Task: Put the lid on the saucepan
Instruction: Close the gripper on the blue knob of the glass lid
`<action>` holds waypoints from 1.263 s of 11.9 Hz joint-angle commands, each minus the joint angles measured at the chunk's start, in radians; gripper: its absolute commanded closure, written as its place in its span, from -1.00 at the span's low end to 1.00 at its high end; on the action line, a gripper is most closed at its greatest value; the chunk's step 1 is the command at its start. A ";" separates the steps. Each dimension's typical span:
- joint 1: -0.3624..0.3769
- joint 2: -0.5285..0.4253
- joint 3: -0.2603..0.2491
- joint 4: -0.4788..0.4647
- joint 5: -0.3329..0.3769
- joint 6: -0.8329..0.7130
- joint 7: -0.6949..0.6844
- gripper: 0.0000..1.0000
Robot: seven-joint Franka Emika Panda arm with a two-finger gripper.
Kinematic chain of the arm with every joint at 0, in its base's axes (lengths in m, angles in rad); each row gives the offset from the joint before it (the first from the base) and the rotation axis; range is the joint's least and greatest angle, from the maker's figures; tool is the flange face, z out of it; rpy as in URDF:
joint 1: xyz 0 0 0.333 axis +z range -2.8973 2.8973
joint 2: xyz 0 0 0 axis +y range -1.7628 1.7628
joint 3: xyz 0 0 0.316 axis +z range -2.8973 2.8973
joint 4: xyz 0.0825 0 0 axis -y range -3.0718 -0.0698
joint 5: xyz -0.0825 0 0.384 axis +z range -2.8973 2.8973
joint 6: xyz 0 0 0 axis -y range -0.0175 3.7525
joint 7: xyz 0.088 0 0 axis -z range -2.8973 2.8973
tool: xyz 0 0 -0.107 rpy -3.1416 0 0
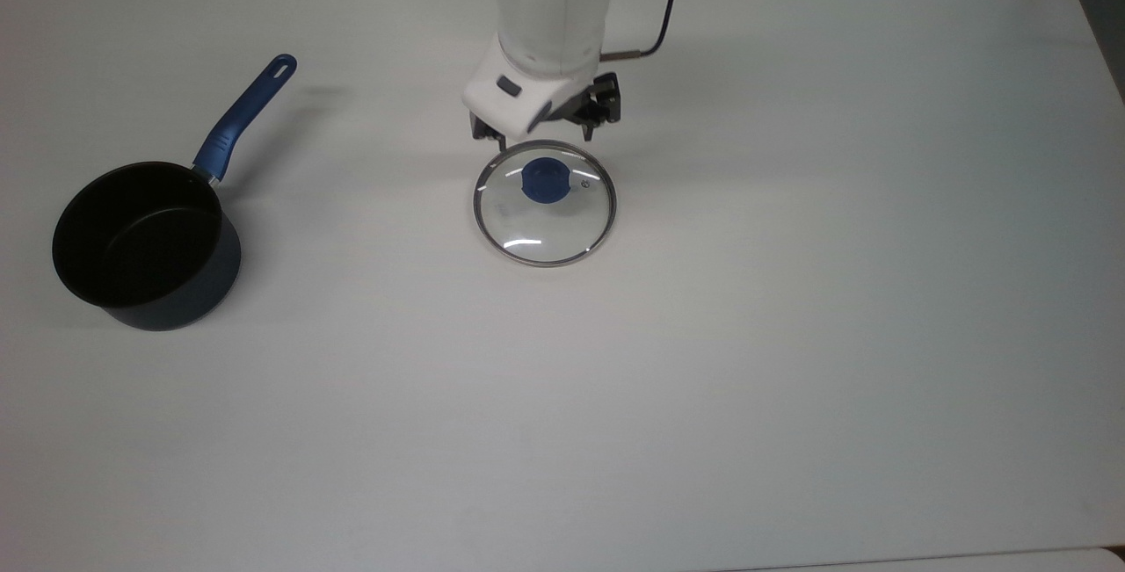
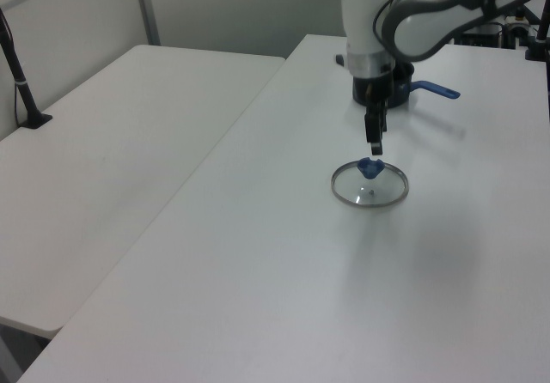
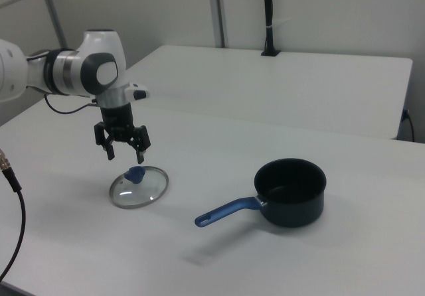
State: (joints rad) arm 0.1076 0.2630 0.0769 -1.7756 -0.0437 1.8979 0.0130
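Fingers: spread wide apart on the gripper (image 3: 123, 150), pointing down, nothing between them.
Gripper spot: hanging above the lid's far edge in the top view, just short of the knob; clearly off the glass in the right view.
Lid (image 1: 545, 203): flat on the bench (image 1: 791, 335), blue knob (image 1: 545, 180) up, steam vent beside the knob, untouched by the looks of it.
Saucepan (image 1: 145, 244): way over at the top view's left, well apart from the lid, open and empty, long blue handle (image 1: 244, 118) aimed toward the far edge.
Done so far: pretty much nothing, lid not grabbed yet.
Left to do: line up over the knob, drop down, pinch it, lift, carry across to the saucepan, set it on the rim.
Progress guess: early reach stage.
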 commanded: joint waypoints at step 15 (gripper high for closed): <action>0.000 0.087 -0.016 -0.054 -0.004 0.204 0.033 -0.19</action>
State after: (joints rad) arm 0.1077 0.3618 0.0670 -1.8017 -0.0444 2.0570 0.0289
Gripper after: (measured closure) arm 0.247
